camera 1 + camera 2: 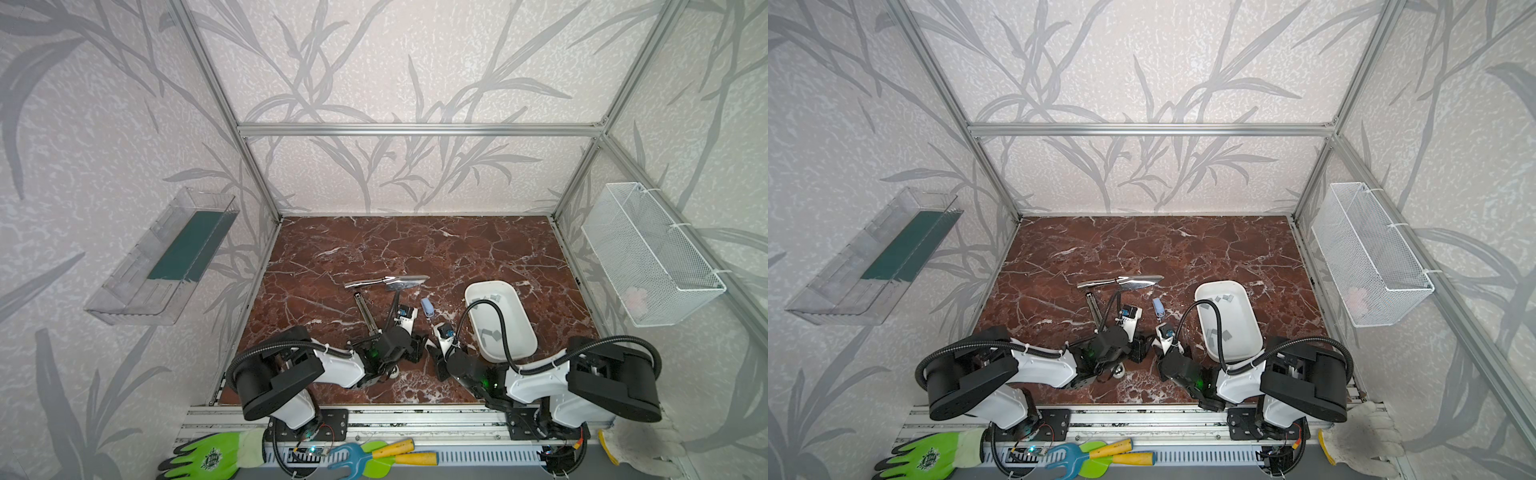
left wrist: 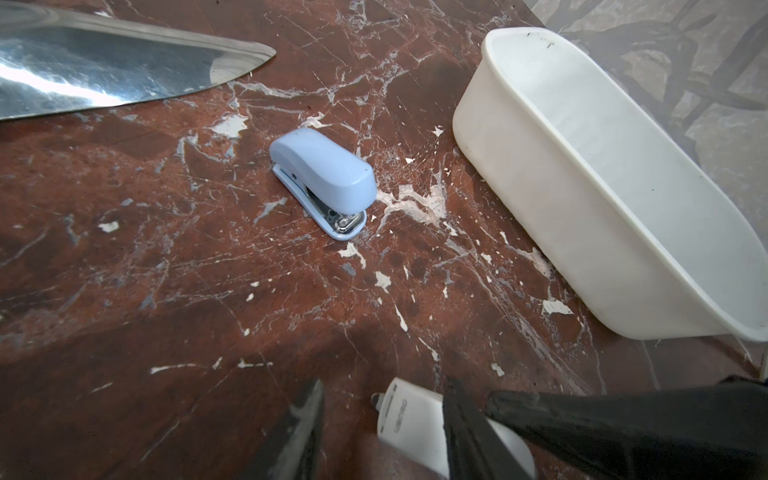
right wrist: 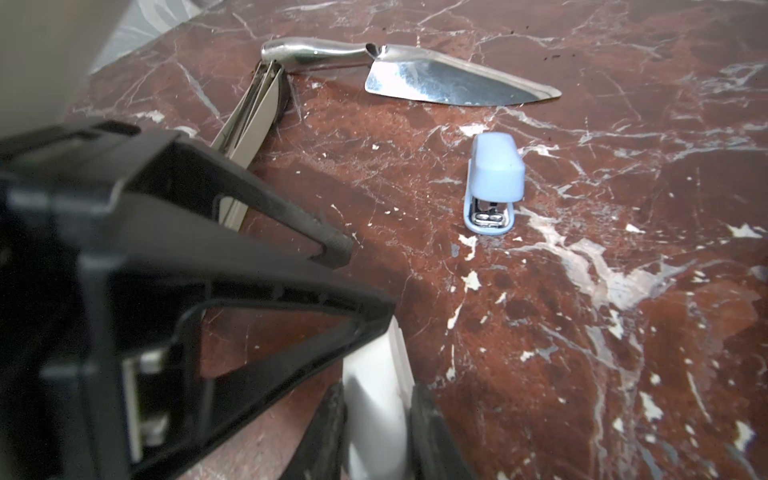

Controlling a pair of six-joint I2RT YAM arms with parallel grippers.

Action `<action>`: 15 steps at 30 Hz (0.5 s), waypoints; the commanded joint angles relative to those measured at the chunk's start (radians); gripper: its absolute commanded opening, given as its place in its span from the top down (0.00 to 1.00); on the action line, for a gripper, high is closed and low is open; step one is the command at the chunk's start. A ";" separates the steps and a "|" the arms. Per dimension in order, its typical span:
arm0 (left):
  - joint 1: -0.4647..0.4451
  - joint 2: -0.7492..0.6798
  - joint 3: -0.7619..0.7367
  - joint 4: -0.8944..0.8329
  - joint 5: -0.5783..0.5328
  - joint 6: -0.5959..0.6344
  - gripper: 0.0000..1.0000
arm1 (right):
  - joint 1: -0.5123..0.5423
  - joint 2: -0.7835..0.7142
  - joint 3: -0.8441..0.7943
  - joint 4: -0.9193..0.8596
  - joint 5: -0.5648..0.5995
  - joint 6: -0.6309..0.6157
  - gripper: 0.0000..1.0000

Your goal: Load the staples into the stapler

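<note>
Six o'clock on the red-brown marble tabletop (image 1: 374,249): right gripper (image 3: 378,392) clamps a small white plastic stapler (image 2: 409,428); left gripper (image 2: 384,388) alongside, hold unclear.

Two arms stand at the near edge: the left arm (image 1: 332,365) and the right arm (image 1: 536,378). Each carries one tool, the left tool (image 2: 384,382) and the right tool (image 3: 378,388).

There are two small staplers, one blue stapler (image 2: 324,178) and one white stapler (image 3: 374,374). The desk (image 1: 415,249) also bears:
- one silver trowel (image 1: 386,282)
- one long metal rail piece (image 1: 362,309) of unclear kind
- one white tub (image 1: 523,332)

At least four staples (image 1: 494,297) show in the tub. A cable crosses it, so their full number cannot be told.

On the walls hang one clear tray (image 1: 124,299) on the left and one wire basket (image 1: 648,249) on the right. Beyond the near edge lie two gloves, one green glove (image 1: 208,457) and one white glove (image 1: 640,449). Beside them are one blue hand fork (image 1: 347,457) and one green hand trowel (image 1: 376,467).
</note>
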 commanded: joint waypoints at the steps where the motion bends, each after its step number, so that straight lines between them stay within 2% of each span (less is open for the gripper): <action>1: -0.007 0.015 0.018 0.033 -0.002 -0.005 0.52 | 0.003 0.079 -0.057 0.025 0.019 0.043 0.72; 8: -0.007 0.007 0.019 0.022 -0.008 0.002 0.52 | 0.004 0.168 -0.047 0.080 0.020 0.076 0.74; 15: -0.012 0.042 0.034 0.035 0.004 0.009 0.51 | 0.003 0.388 -0.107 0.331 0.032 0.130 0.76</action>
